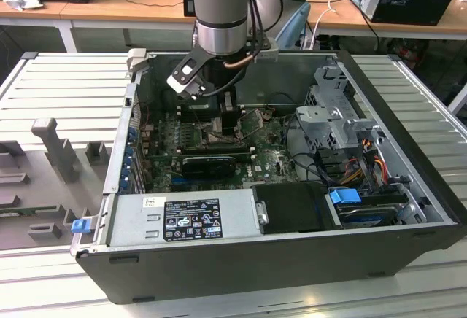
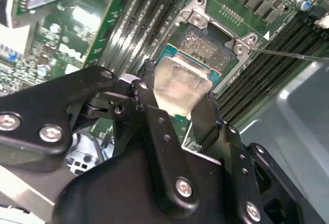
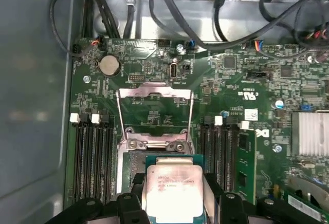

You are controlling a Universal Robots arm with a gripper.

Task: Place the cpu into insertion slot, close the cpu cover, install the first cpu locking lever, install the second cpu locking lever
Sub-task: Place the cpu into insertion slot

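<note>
Ribbed grey metal makes up the desk (image 1: pixel 66 84), and on it lies an open case (image 1: pixel 219 260) with the arm (image 1: pixel 219 12) reaching down into it over the green board (image 1: pixel 270 161). The claw (image 2: pixel 177 98) is closed on the cpu (image 3: pixel 172 190), its two black fingers (image 2: pixel 149 88) pinching opposite edges of the chip. In the first wrist view the cover (image 3: pixel 154 87) stands swung up on its hinge, the board showing through its square opening. The slot (image 2: pixel 205 47) lies bare beneath. The cpu hangs low over the near part of the slot, its pale face up and a green edge peeking out; whether it touches the rim I cannot tell. It looks offset rather than centred, so nothing is seated yet. The main danger, as I judge it, is a skewed descent: a corner landing on the rim, or the chip going in tilted, could damage the contacts. The hold is on thin edges only, so a slip is also possible, and the raised cover could swing down onto the claw.
</note>
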